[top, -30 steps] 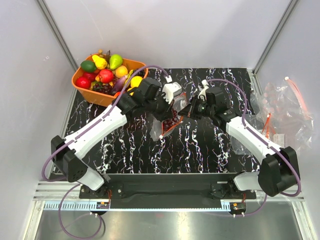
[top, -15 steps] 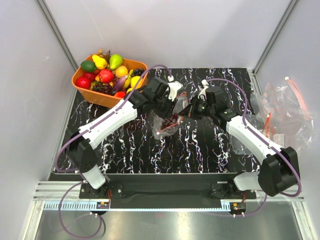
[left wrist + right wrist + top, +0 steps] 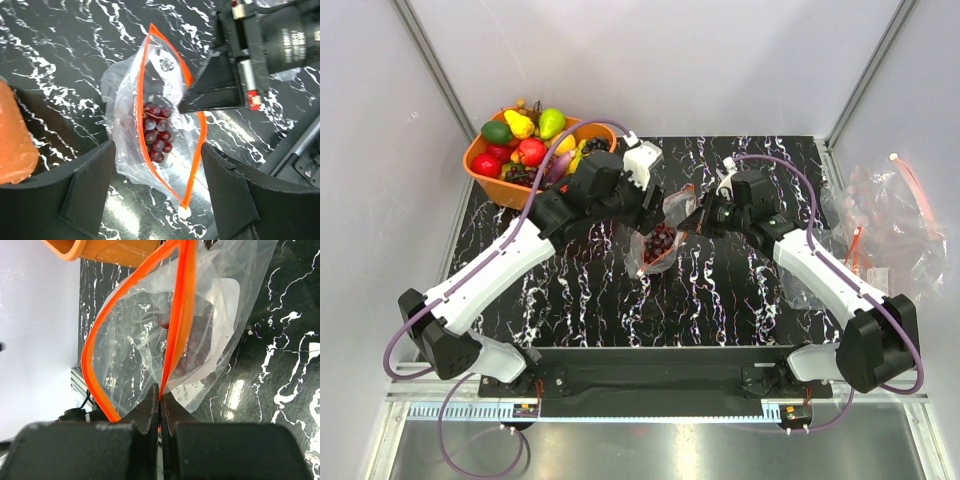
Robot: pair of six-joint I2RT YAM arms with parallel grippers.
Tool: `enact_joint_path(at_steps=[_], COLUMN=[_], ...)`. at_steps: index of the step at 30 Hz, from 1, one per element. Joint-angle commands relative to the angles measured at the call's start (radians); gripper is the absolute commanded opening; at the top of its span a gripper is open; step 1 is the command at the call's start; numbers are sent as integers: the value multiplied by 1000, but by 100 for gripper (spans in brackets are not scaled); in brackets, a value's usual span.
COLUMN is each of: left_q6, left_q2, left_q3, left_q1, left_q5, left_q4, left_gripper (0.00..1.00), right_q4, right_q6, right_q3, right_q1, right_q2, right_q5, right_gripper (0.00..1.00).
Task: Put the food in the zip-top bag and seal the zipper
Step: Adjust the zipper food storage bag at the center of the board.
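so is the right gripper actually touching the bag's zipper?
Touching. The right wrist view shows the right gripper with its jaws pinched shut on the orange zipper, with no gap visible.

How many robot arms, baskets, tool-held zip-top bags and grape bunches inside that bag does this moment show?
Robot arms: 2
Orange basket: 1
Zip-top bag in right tool: 1
Grape bunch inside it: 1
Total: 5
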Motion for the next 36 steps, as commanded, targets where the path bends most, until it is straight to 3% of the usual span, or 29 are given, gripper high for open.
enact_joint_path(at_steps=[1,9,13,14,16,17,21,25,34,36], left_q6=[-6,-23,-27,-35,-41,-50,-67,-83,-107,-109], left_q2=[29,134,199,199,181,173,159,159,156,156], left_q3=[27,79,109,111,109,108,114,99,80,74], left_q1=[-2,-5,-7,-5,-5,-5,-5,-7,-5,-5], left_q5=[-50,-108,-174,-169,-145,-134,-99,-106,-119,-126], left_q4=[-1,-29,-52,-44,-14,-4,13,23,43,43], left_gripper=[75,75,32,16,4,0,0,0,0,0], right_q4=[-2,-37,-100,-126,-221,-253,-428,-416,-427,-441], right_q6=[-16,-22,-45,-57,-92,-103,-157,-149,-125,-122], right_q3=[67,113,153,169,231,254,374,344,304,299], right_q1=[-2,-3,-3,-3,-2,-3,-2,6,60,63], right_q2=[-2,5,12,24,35,47,95,86,80,80], right_q5=[17,14,23,31,70,87,141,135,179,199], right_gripper=[0,0,0,0,2,9,33,46,47,42])
